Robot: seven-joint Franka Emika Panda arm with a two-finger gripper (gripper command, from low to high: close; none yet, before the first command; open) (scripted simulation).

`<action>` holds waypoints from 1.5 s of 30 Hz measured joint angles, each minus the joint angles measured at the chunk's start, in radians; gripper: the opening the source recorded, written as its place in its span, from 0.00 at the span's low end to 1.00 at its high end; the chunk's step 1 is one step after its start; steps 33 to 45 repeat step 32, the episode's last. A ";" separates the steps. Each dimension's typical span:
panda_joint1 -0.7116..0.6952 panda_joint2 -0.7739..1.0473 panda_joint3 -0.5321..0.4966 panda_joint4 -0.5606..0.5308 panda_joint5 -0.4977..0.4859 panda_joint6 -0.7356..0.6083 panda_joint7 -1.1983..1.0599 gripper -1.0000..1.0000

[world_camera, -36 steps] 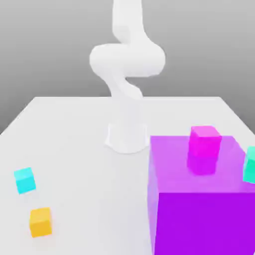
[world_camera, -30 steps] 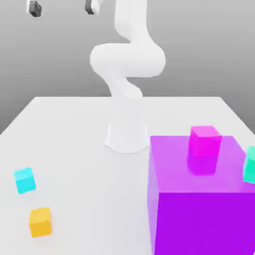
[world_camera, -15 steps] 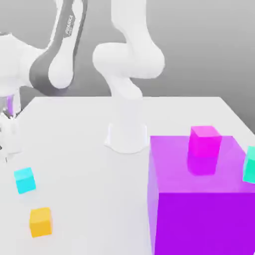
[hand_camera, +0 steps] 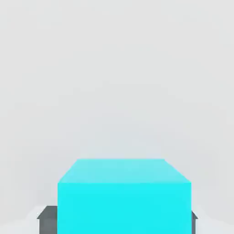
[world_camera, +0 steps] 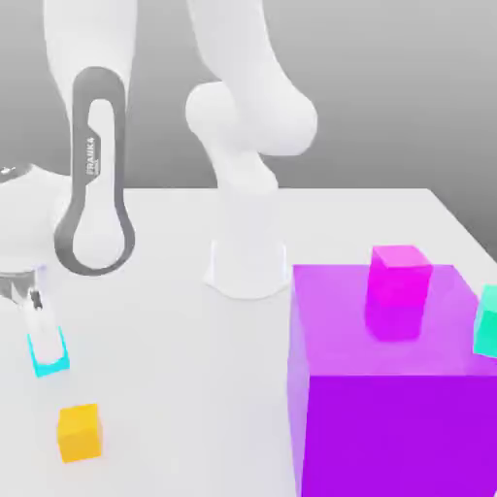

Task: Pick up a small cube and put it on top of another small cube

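The gripper [world_camera: 44,335] is clamped on the small cyan cube [world_camera: 49,351], which sits on the white bench [world_camera: 165,388]. The small orange cube [world_camera: 79,431] (probably the stacking target) lies near, toward the viewer in the exterior view.

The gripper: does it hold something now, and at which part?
The gripper is shut on the cyan cube, its fingers pressing two opposite side faces; the cube rests on the table.
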 joint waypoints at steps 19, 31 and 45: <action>0.510 -0.567 0.266 0.158 -0.198 -0.692 0.551 0.00; 0.707 -0.672 0.525 0.161 -0.151 -0.803 0.734 1.00; 0.707 -0.672 0.525 0.161 -0.151 -0.803 0.734 1.00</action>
